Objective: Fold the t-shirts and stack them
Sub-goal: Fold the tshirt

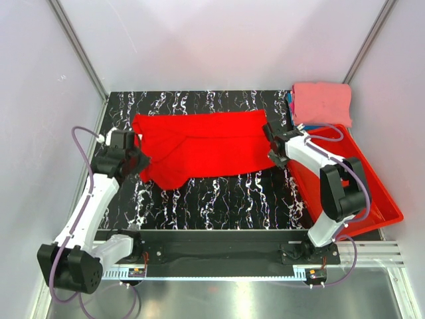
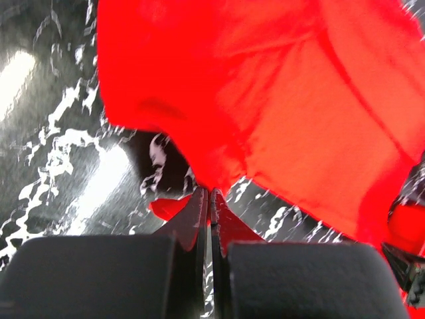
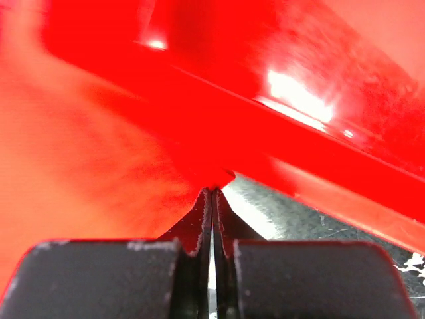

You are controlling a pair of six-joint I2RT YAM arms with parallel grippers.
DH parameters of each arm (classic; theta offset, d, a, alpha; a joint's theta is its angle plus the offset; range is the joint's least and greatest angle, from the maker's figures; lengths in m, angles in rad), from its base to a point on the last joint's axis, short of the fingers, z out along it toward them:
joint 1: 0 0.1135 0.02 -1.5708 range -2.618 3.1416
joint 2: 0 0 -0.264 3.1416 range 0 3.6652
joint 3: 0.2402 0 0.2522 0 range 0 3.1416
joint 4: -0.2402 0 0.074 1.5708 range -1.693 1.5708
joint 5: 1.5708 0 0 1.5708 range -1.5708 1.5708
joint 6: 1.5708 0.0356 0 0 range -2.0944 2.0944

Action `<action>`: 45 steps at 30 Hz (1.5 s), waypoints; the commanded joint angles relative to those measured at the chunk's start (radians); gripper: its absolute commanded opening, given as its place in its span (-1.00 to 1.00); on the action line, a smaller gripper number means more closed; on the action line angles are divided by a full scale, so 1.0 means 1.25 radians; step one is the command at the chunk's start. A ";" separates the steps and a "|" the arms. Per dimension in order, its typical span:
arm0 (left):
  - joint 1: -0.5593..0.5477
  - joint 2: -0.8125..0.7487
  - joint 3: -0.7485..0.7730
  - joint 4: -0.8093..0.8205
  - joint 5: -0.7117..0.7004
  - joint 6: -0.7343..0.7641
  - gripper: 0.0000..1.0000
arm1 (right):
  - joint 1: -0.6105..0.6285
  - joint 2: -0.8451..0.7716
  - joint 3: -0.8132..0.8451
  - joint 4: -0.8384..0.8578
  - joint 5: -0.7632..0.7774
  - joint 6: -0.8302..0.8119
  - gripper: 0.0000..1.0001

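A black table [image 1: 226,199] veined with white sits inside pale walls, seen from overhead. At the near edge, at seven and five o'clock, two arms are bolted far apart.

The left gripper [image 1: 137,159] reaches toward nine o'clock. Its wrist view shows the jaws pressed together on a pinch of red cloth [image 2: 209,193]. The right gripper [image 1: 273,143] reaches toward three o'clock, and its jaws are likewise clamped on a red hem [image 3: 212,191].

Between them the bright red t-shirt [image 1: 199,146] lies across the table's centre, stretched from nine to three. A loose flap sags toward seven o'clock.

The shirt looks light, thin and limp, so it will likely droop and crease wherever it is unsupported. Opposite edges or corners seem the best places to hold it, kept taut between both grippers.

A rigid red bin [image 1: 385,206] sits at four o'clock, close beside the right gripper. At the far corner, at one o'clock, a folded salmon-pink t-shirt [image 1: 323,103] rests with a sliver of blue cloth [image 1: 290,105] showing beneath it.
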 commanded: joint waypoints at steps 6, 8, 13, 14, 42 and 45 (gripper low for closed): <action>0.023 0.128 0.204 0.028 -0.114 0.039 -1.00 | 0.000 0.023 0.138 0.016 0.017 -0.188 -1.00; 0.039 0.162 0.236 0.028 -0.123 0.050 -1.00 | -0.003 0.060 0.178 0.020 0.009 -0.216 -1.00; 0.088 0.274 0.318 0.056 -0.103 0.052 -1.00 | -0.015 0.138 0.266 0.025 -0.023 -0.295 -1.00; 0.093 0.288 0.329 0.058 -0.100 0.052 -1.00 | -0.020 0.149 0.278 0.025 -0.031 -0.305 -1.00; 0.158 0.711 0.645 0.060 -0.020 0.176 -1.00 | -0.093 0.414 0.567 -0.044 -0.136 -0.396 -1.00; 0.158 0.743 0.663 0.053 -0.008 0.186 -1.00 | -0.094 0.429 0.586 -0.056 -0.139 -0.394 -1.00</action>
